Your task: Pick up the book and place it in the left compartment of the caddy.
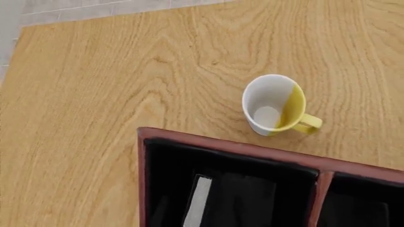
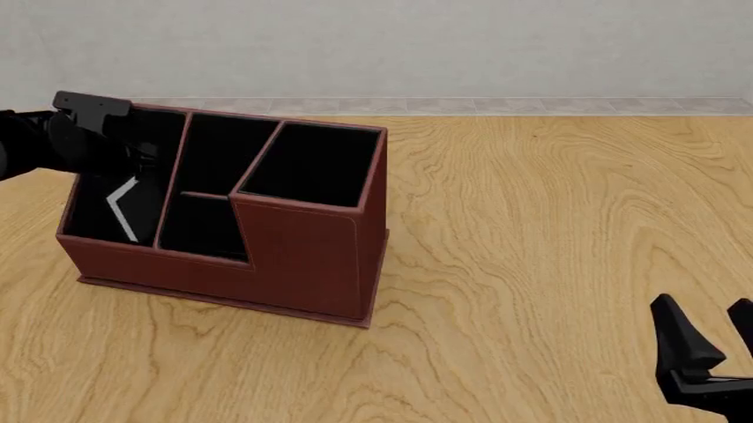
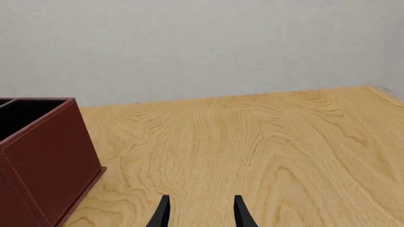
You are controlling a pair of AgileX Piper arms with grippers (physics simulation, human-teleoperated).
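A: Left wrist view first: what shows?

B: The reddish-brown leather-look caddy (image 1: 240, 149) with its black interior, and down in the long narrow left compartment (image 1: 227, 198) the small thin black book (image 1: 243, 201), its white page edge leaning at a slant; beyond the rim stands a white-and-yellow mug (image 1: 275, 105) on the wooden table (image 1: 82, 118); the fingers themselves show dark at the bottom edge, on either side of the book

A: And from the front?

B: The left gripper (image 2: 139, 159) hangs over that slot, dark against dark, so I cannot tell whether its jaws are parted or clenched; the book's white edge leans inside, touching the slot floor as far as I can judge; the right gripper (image 2: 711, 339) rests low, well apart from the caddy

A: Right wrist view?

B: Its two fingers stand spread with nothing between them; only a caddy corner shows

A: So which step?

B: Placing, likely near done; next calls for confirming release and lifting straight up, clear of the walls
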